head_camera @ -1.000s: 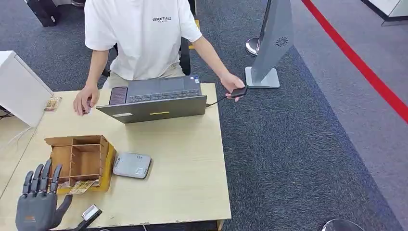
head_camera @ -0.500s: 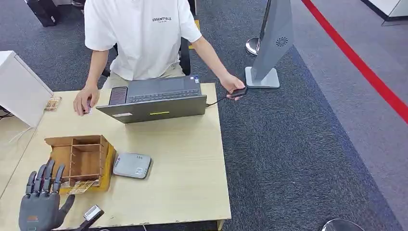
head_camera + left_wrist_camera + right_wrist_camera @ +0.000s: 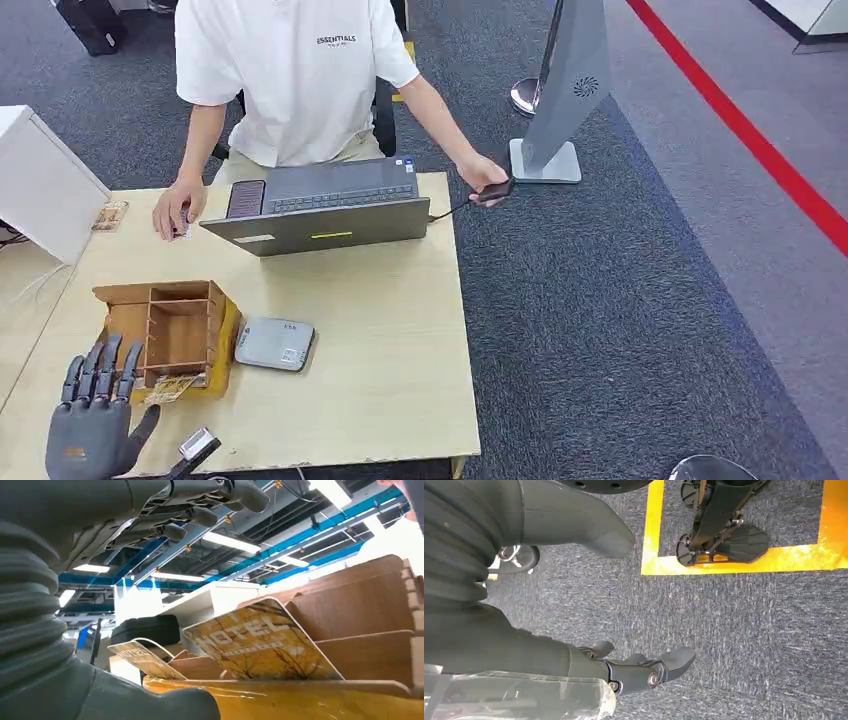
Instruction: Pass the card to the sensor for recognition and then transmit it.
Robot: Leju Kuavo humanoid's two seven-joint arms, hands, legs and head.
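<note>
A yellow hotel card (image 3: pixel 170 388) leans out of the front slot of a wooden card holder (image 3: pixel 170 332) on the table. Close up in the left wrist view, that card (image 3: pixel 260 642) reads HOTEL, with a second card (image 3: pixel 142 659) beside it. My left hand (image 3: pixel 95 418) hovers just in front of the holder, fingers spread and pointing at it, holding nothing. A grey card sensor (image 3: pixel 274 343) lies flat right of the holder. My right hand (image 3: pixel 624 667) hangs over the carpet with fingers apart and nothing in it.
A person in a white shirt (image 3: pixel 290 70) sits behind an open laptop (image 3: pixel 320 208) at the table's far edge, one hand on the table, the other on a black device (image 3: pixel 494 191). A white box (image 3: pixel 40 180) stands far left. My left wrist camera shows at the near edge.
My left hand has edged slightly right toward the card holder. The person's hand by the black device shifted slightly.
</note>
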